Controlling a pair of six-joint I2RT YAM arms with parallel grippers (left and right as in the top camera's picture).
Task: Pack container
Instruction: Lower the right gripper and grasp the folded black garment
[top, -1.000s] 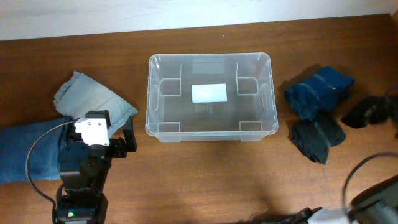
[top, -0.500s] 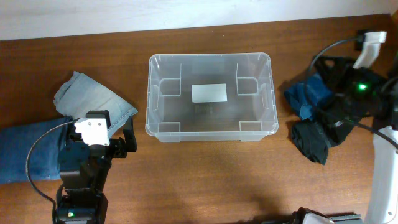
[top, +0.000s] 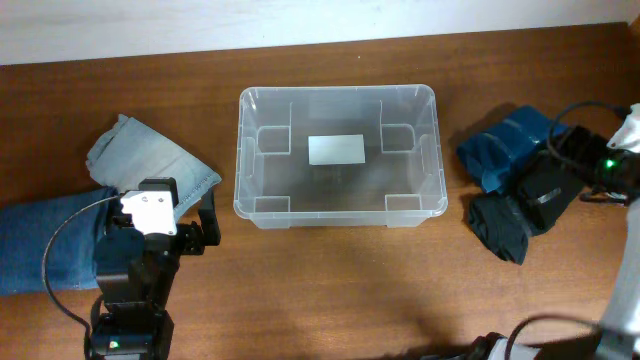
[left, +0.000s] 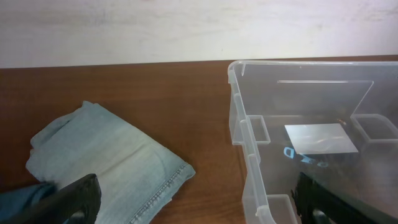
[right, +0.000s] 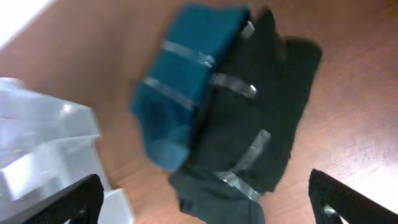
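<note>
The clear container (top: 240, 150) stands in the middle of the table with only a white label on its base; its left wall (left: 249, 149) and a corner (right: 43, 143) show in the wrist views. My left gripper (top: 158, 200) is open and holds nothing; it hangs over a folded light denim piece (top: 150, 160) to the left of the bin, its jaws (left: 199, 208) wide apart. My right gripper (top: 535, 195) is open above a dark garment (top: 500, 225) beside a teal one (top: 505, 145). The right wrist view shows the teal (right: 186, 81) and dark (right: 261, 124) cloth between the spread jaws (right: 205, 208).
A darker blue denim piece (top: 40, 245) lies at the left table edge under my left arm. A white wall runs along the far edge of the table. Bare wood shows in front of the bin.
My right arm came in from the lower right edge and now hangs over the clothes right of the bin. Its jaws have opened wide. The left arm has not moved.
</note>
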